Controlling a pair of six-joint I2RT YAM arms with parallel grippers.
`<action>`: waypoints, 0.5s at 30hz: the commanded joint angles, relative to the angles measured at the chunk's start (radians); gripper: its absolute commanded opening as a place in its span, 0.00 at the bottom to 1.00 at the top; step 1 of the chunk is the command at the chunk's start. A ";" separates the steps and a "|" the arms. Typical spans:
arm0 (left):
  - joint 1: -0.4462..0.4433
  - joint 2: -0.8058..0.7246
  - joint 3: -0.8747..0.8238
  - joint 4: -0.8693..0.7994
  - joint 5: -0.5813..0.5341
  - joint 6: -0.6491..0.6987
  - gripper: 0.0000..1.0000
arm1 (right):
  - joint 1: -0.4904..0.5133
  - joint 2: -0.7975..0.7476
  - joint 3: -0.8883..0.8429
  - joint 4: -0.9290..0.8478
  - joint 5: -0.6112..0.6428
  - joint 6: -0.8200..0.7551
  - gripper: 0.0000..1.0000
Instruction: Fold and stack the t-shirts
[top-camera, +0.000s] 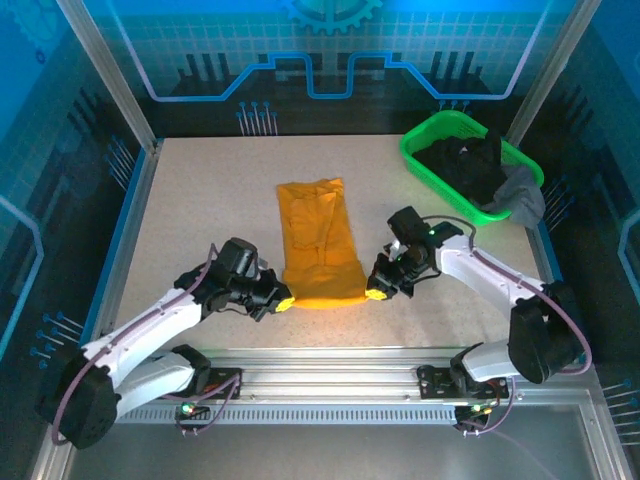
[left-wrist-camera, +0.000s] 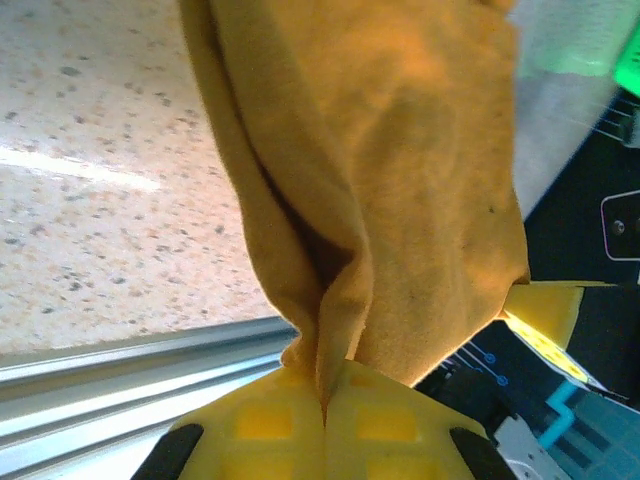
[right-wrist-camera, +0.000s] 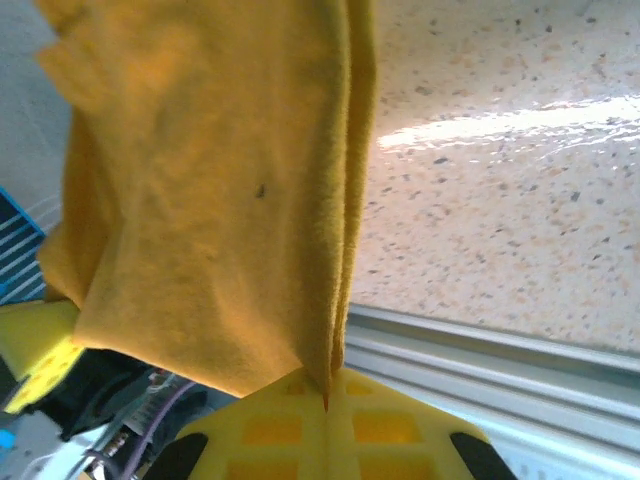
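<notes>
Left fingers (left-wrist-camera: 308, 418), yellow pads pressed together, pinch a thin bunched fold of the orange-yellow t-shirt (left-wrist-camera: 400, 180) at its near left corner. The right fingers (right-wrist-camera: 345, 415) are likewise closed on the near right corner, the cloth edge caught in the seam between the pads. From above, the left fingers (top-camera: 284, 300) and right fingers (top-camera: 376, 293) sit at either end of the t-shirt's (top-camera: 318, 245) near edge, which runs between them in a shallow curve. The garment lies as a long narrow strip in the middle of the speckled counter (top-camera: 200, 210), running from the near edge toward the back, apparently already doubled lengthwise, with loose wrinkles and a lumpy overlap at the far end. It is plain, without print, and far larger than either set of fingers.

The cloth looks soft, thin and light. It should drape and sag from any hold, offer no stiffness of its own, and slide easily over the smooth counter, so corner pinches like these, kept level and apart, look the surest way to carry one end over the other without it bunching.

A green basket (top-camera: 418, 158) holding dark clothes (top-camera: 470, 165) stands well apart at the far right corner
</notes>
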 joint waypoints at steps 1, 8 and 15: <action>0.025 -0.058 0.087 -0.052 -0.047 -0.040 0.00 | 0.003 0.010 0.149 -0.098 0.007 0.036 0.00; 0.182 0.063 0.245 0.030 -0.138 -0.114 0.00 | -0.051 0.282 0.563 -0.111 0.031 0.057 0.00; 0.328 0.573 0.550 0.209 -0.111 -0.057 0.00 | -0.125 0.780 1.095 -0.143 0.073 0.089 0.00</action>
